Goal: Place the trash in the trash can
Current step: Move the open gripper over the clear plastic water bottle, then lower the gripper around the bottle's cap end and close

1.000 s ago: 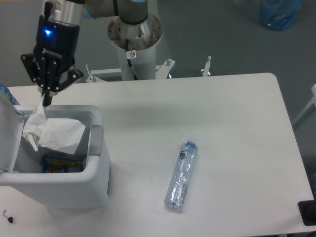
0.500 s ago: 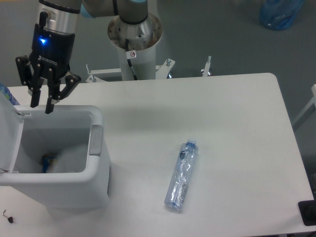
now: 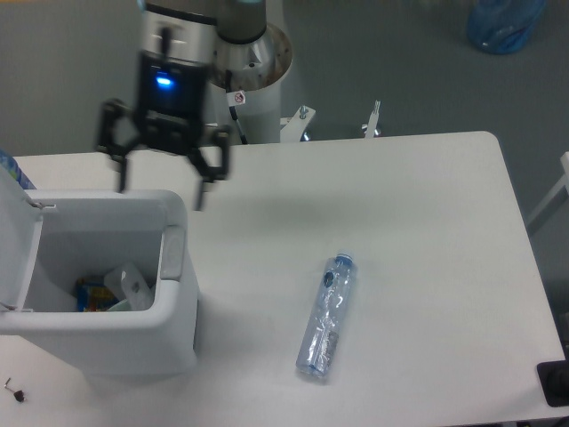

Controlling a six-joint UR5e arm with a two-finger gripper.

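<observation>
The white trash can (image 3: 173, 294) stands at the table's left edge with its lid swung open to the left. Inside it lies the crumpled white wrapper (image 3: 129, 286) on top of other colourful rubbish. A crushed clear bluish plastic bottle (image 3: 326, 314) lies on the table right of centre, cap end pointing away. My gripper (image 3: 161, 189) hovers over the can's far right corner, motion-blurred, its fingers spread wide open and holding nothing.
The grey tab (image 3: 172, 253) sits on the can's right rim. The robot's base column (image 3: 243, 67) rises behind the table's far edge. A blue bag (image 3: 502, 25) lies on the floor at top right. The table's right edge (image 3: 524, 258) runs far to the right of the bottle.
The gripper let go of the white wrapper, which dropped into the can. It then opened wider and swung right, from the can's far left corner towards its far right corner.
</observation>
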